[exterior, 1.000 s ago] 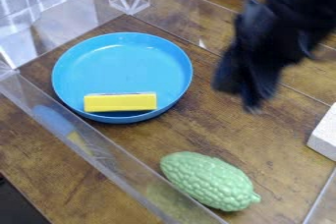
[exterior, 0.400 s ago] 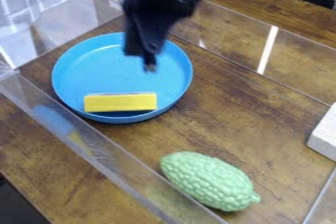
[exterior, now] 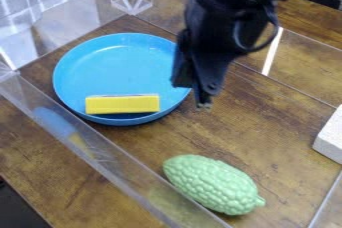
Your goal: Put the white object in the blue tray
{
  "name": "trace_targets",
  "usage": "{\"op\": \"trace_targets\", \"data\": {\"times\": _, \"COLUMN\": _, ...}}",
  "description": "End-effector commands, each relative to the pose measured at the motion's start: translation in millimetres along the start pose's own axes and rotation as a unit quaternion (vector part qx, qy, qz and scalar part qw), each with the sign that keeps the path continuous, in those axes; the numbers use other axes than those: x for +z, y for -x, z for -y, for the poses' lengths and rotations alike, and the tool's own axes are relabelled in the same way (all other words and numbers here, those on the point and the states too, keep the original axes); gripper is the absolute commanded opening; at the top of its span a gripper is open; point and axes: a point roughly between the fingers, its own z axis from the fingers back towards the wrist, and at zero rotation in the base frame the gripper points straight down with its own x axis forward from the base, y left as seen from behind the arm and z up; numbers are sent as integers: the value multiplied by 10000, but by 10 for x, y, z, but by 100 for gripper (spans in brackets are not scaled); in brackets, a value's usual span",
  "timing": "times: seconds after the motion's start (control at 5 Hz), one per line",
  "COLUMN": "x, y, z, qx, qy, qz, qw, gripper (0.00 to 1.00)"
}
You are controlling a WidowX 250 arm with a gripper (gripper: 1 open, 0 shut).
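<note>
The white object point(exterior: 330, 135) lies at the right edge of the view, only partly in frame, on the wooden table. The blue tray point(exterior: 107, 67) sits at the left centre, and a yellow bar point(exterior: 123, 103) rests inside its front edge. My black gripper point(exterior: 203, 92) hangs over the tray's right rim. Its fingers look pressed together and I see nothing between them. It is far to the left of the white object.
A green bumpy gourd point(exterior: 214, 183) lies on the table in front of the tray, toward the bottom. Clear plastic walls point(exterior: 80, 147) run along the left and front of the work area.
The gripper swung from the right side to above the tray's far part, and has now come back right and lower, to the tray's right rim. The objects have not moved.
</note>
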Motion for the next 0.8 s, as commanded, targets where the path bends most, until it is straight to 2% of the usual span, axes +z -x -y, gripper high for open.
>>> {"op": "trace_targets", "data": {"times": 0.0, "x": 169, "y": 12, "z": -41, "qx": 113, "qy": -111, "qz": 216, "qw": 9996, "gripper": 0}}
{"op": "trace_targets", "data": {"times": 0.2, "x": 92, "y": -30, "z": -55, "qx": 139, "qy": -105, "qz": 207, "qw": 9996, "gripper": 100}}
{"op": "trace_targets", "data": {"times": 0.4, "x": 12, "y": -78, "z": -68, "qx": 156, "qy": -97, "qz": 197, "qw": 9996, "gripper": 100}}
{"op": "trace_targets", "data": {"times": 0.6, "x": -122, "y": -181, "z": -69, "qx": 168, "qy": -124, "qz": 201, "qw": 9996, "gripper": 100}}
